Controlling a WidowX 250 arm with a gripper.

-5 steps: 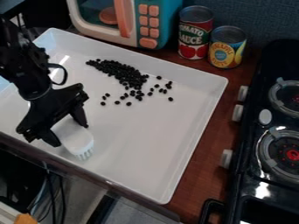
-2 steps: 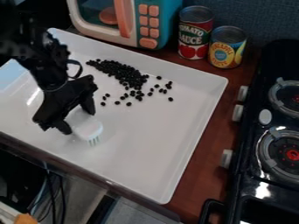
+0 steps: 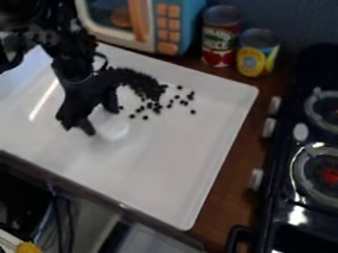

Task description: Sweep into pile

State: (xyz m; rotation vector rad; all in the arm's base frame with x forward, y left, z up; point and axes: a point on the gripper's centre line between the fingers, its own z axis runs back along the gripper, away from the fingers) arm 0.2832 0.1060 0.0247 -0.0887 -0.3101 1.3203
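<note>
At the lower left edge, below the bench, a small yellow object (image 3: 27, 248) shows, with thin black cables (image 3: 69, 222) to its right. Above them lies a large white rectangular tray (image 3: 155, 173) with a raised rim, set slantwise on the brown wooden bench (image 3: 228, 190). The black two-finger gripper (image 3: 101, 120) hangs over the left half of the tray, the arm coming in from the upper left and hiding part of the far rim. Its fingers stand apart by the width of a white plastic brush (image 3: 113, 130) and are clamped on it, one on either side; the brush head points toward the near side of the tray. Whether it touches the tray floor I cannot tell.

Just beside the finger nearer the middle of the tray, small black beans (image 3: 142, 84) form a dense, elongated heap, partly behind the gripper, with loose ones scattered on its near and right sides. Beyond the far rim, outside the tray, stand a teal and white toy microwave (image 3: 147, 22) with an orange handle, a red and green tin can (image 3: 220, 37) and a shorter yellow and blue can (image 3: 257, 53) beside it. At the far right is a black toy stove (image 3: 284, 197) with pale knobs facing the tray.
</note>
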